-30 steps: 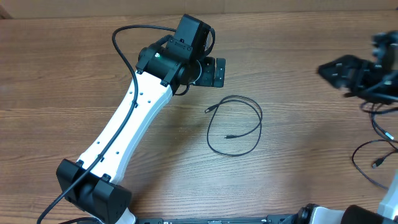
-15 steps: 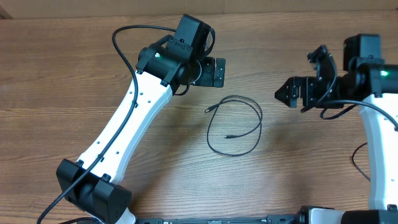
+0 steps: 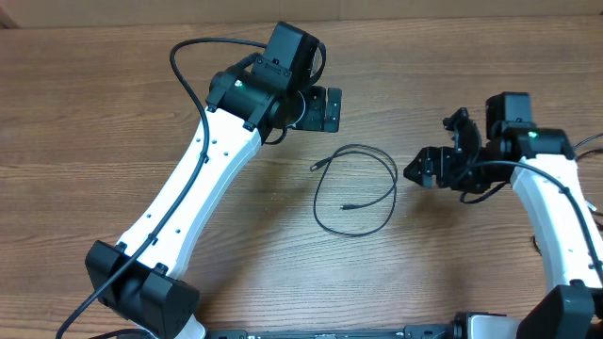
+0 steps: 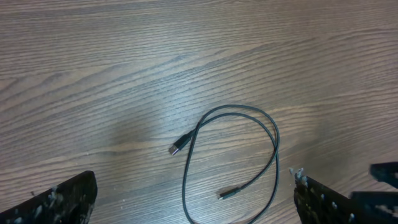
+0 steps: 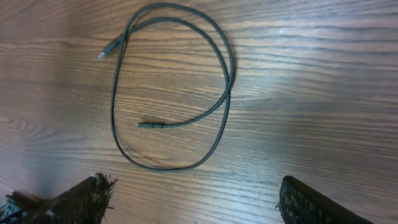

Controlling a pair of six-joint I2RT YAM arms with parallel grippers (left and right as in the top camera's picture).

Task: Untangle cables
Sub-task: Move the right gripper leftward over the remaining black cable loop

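Note:
One thin black cable lies in a loose single loop on the wooden table, mid-frame, with both small plugs inside or at the loop's left side. It also shows in the left wrist view and the right wrist view. My left gripper hovers just above and left of the loop, open and empty. My right gripper is just right of the loop, open and empty. Neither touches the cable.
The left arm's white link runs from the bottom left up to the table's upper middle. The right arm's white link stands along the right side. The table's far edge runs along the top.
The right arm has swung in from the right edge toward the cable loop and lowered; it now covers part of the cord seen earlier at the right edge. The left arm and the loop have not moved.

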